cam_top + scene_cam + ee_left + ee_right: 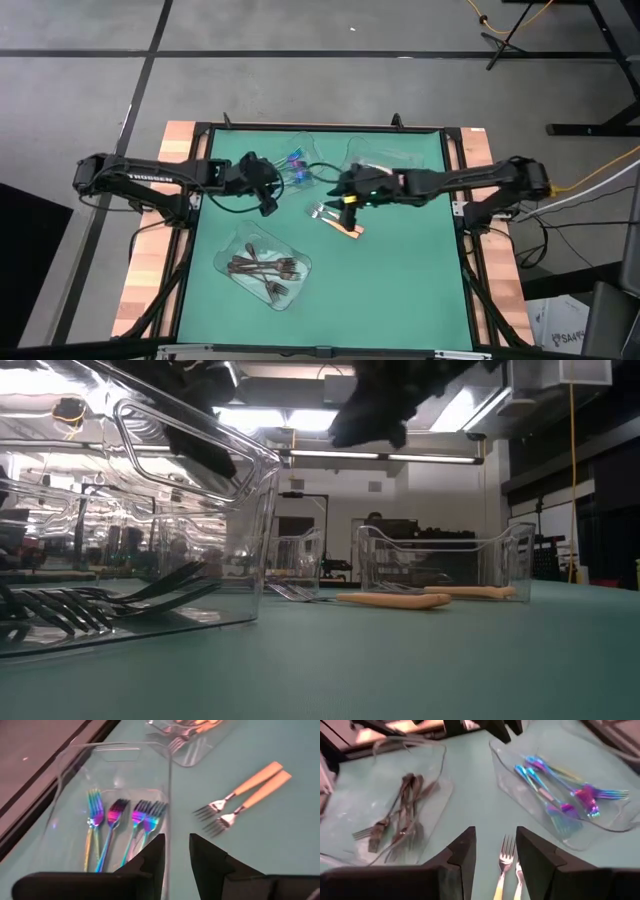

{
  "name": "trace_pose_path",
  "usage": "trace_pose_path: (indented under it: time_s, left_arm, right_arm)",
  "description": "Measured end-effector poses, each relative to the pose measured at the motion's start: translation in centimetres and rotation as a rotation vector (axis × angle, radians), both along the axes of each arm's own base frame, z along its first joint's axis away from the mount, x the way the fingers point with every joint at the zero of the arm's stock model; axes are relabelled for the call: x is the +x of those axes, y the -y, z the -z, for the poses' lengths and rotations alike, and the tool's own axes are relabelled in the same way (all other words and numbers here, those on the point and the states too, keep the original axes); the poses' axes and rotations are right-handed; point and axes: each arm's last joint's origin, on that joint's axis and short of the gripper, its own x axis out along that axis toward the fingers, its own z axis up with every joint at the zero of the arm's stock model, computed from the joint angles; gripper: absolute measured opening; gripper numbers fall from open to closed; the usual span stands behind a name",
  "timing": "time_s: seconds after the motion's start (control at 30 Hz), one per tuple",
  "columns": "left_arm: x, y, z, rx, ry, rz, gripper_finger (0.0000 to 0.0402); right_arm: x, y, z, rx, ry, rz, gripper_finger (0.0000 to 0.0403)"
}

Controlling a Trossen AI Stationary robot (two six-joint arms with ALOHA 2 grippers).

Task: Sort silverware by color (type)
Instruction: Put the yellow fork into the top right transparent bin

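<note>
Silverware lies sorted across the green desk [400, 290]: five iridescent forks [122, 822] in a clear tray [165, 785], dark forks [262, 267] in a second tray [232, 247] nearer the front, and two orange-handled forks [240, 800] loose on the desk between them. A third tray [385, 152] stands behind. The left gripper [175, 851] hovers over the iridescent tray's rim, fingers apart and empty. The right gripper [495, 847] hangs above the orange-handled forks, fingers spread, gripping nothing.
</note>
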Motion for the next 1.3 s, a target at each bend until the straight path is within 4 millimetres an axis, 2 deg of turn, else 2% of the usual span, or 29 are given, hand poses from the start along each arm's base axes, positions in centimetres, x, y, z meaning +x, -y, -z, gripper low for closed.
trace_pose_path:
  time_s: [0.13, 0.27, 0.83, 1.0, 1.3]
  left_arm:
    - [0.1, 1.1, 0.0, -0.001, 0.002, 0.045, 0.0081]
    - [0.2, 2.2, 0.0, -0.002, 0.005, 0.094, 0.0081]
    - [0.4, 5.3, -0.3, -0.001, 0.048, 0.223, 0.0081]
    - [0.3, 5.8, -0.3, -0.002, 0.049, 0.240, 0.0081]
    - [0.3, 5.9, -0.3, -0.003, 0.048, 0.245, 0.0081]
  right_arm:
    - [2.2, -0.1, 1.2, -0.001, -0.060, -0.001, 0.0129]
    - [3.6, -0.1, 2.8, -0.003, -0.107, 0.000, 0.0129]
    - [5.3, 0.0, 10.9, -0.042, -0.389, 0.033, 0.0129]
    - [5.4, 0.4, 12.1, -0.041, -0.430, 0.051, 0.0129]
    - [4.8, 1.6, 12.5, 0.016, -0.490, 0.138, 0.0129]
